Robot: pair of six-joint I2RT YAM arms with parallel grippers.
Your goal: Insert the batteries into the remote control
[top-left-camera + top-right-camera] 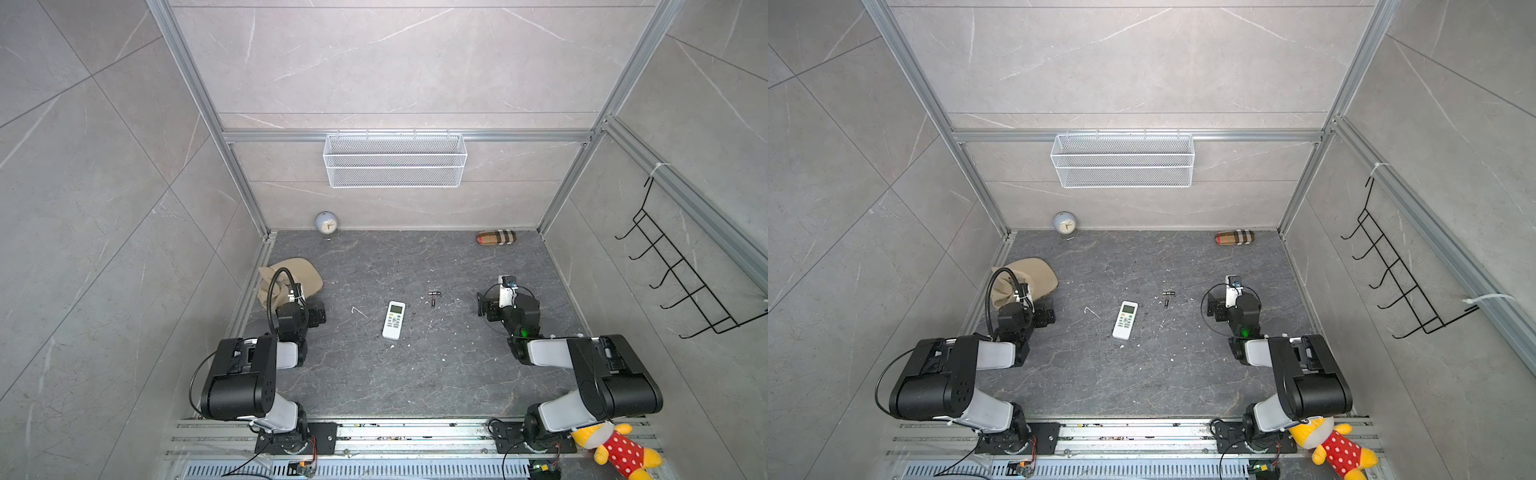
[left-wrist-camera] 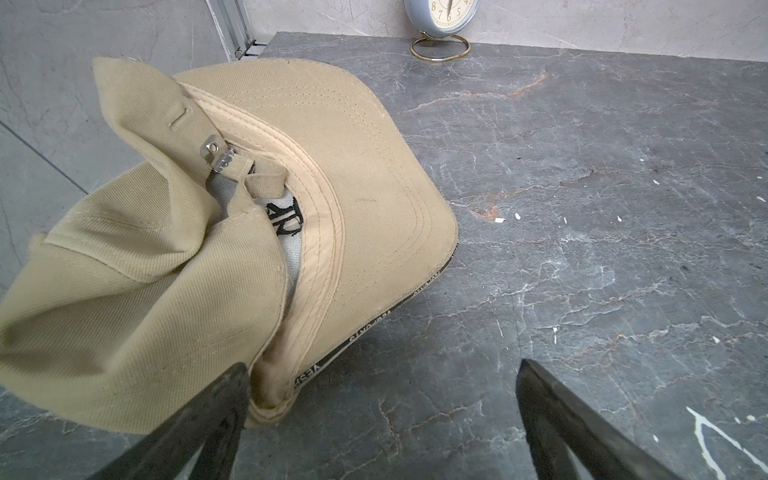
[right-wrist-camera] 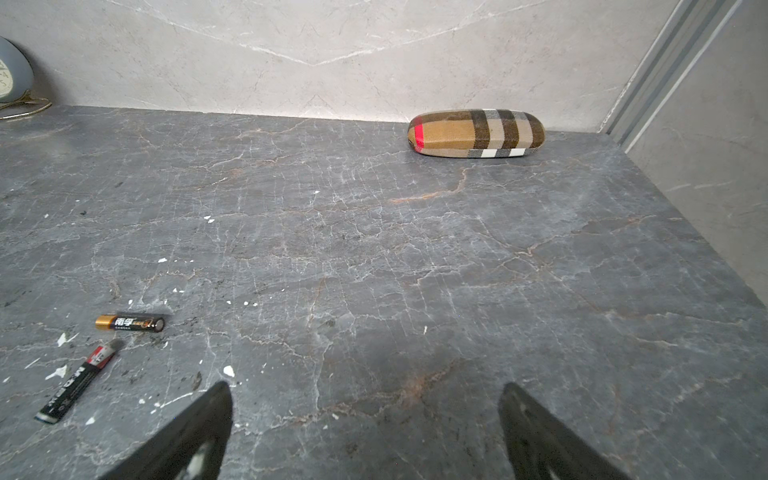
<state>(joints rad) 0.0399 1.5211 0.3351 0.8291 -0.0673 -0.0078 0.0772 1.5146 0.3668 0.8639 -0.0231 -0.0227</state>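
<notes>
The white remote control point(image 1: 394, 320) point(image 1: 1125, 320) lies face up, screen end away from me, in the middle of the dark table. Two small dark batteries point(image 1: 434, 294) point(image 1: 432, 304) lie loose just to its right, seen in both top views point(image 1: 1168, 294). The right wrist view shows one battery point(image 3: 129, 323) with a gold end and the other point(image 3: 77, 384) slanted beside it. My left gripper point(image 1: 316, 315) point(image 2: 382, 370) stands open left of the remote, beside a cap. Right of the batteries my right gripper point(image 1: 484, 308) point(image 3: 365, 388) is open over bare table, holding nothing.
A beige cap point(image 1: 291, 278) point(image 2: 208, 249) lies at the left edge, just beyond my left finger. A small clock point(image 1: 326, 224) and a plaid glasses case point(image 1: 496, 237) point(image 3: 476, 133) stand by the back wall. A wire basket point(image 1: 395, 160) hangs above; white specks dot the table.
</notes>
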